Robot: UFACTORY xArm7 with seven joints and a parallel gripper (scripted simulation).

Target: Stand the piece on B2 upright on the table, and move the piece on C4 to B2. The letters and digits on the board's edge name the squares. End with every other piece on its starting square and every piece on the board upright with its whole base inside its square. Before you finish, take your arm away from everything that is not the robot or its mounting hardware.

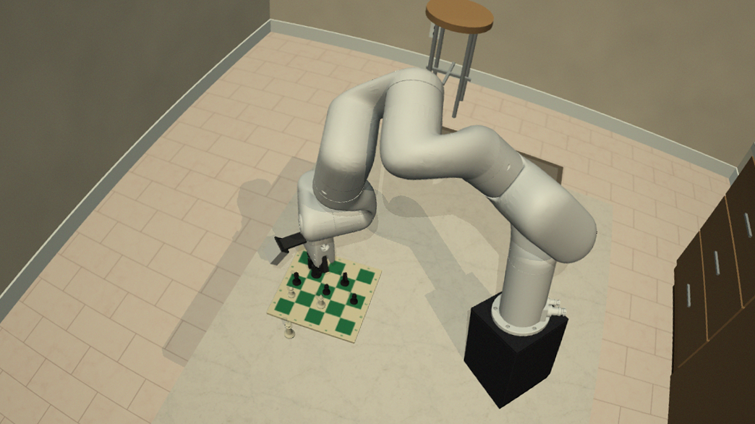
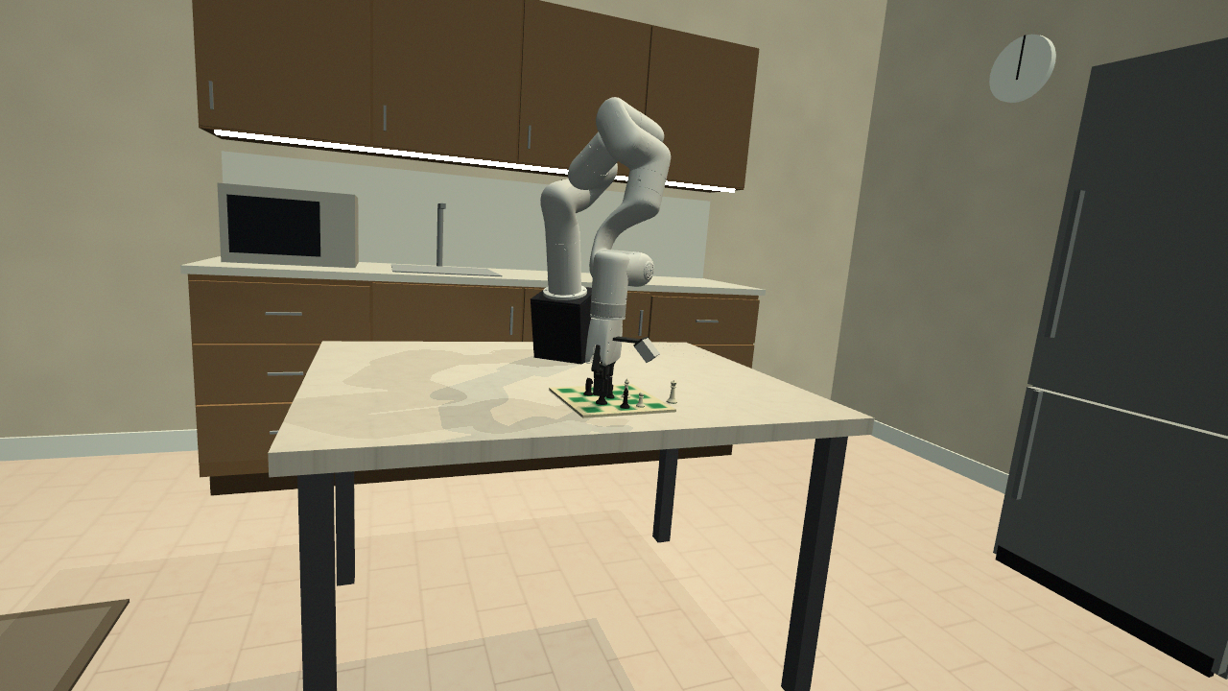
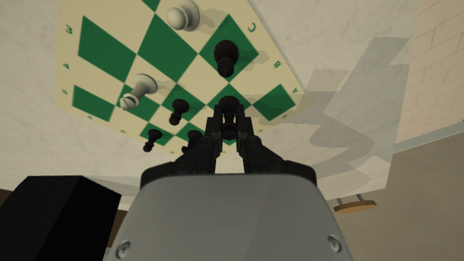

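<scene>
My gripper (image 3: 229,115) is shut on a black chess piece (image 3: 228,105), held upright over a green square of the green and cream board (image 1: 323,295), in the row marked B and one square in from the board's edge. I cannot tell if its base touches the board. The gripper also shows in the top view (image 1: 317,266) and in the exterior view (image 2: 602,386). A white piece (image 1: 288,331) stands upright on the table just off the board's near edge; it also shows in the exterior view (image 2: 673,392).
Other pieces stand on the board: a black one (image 3: 225,54) by the letter C, a white pawn (image 3: 183,16), a white piece (image 3: 139,90) and three small black ones (image 3: 179,109). The arm's black base (image 1: 512,349) stands to the right of the board.
</scene>
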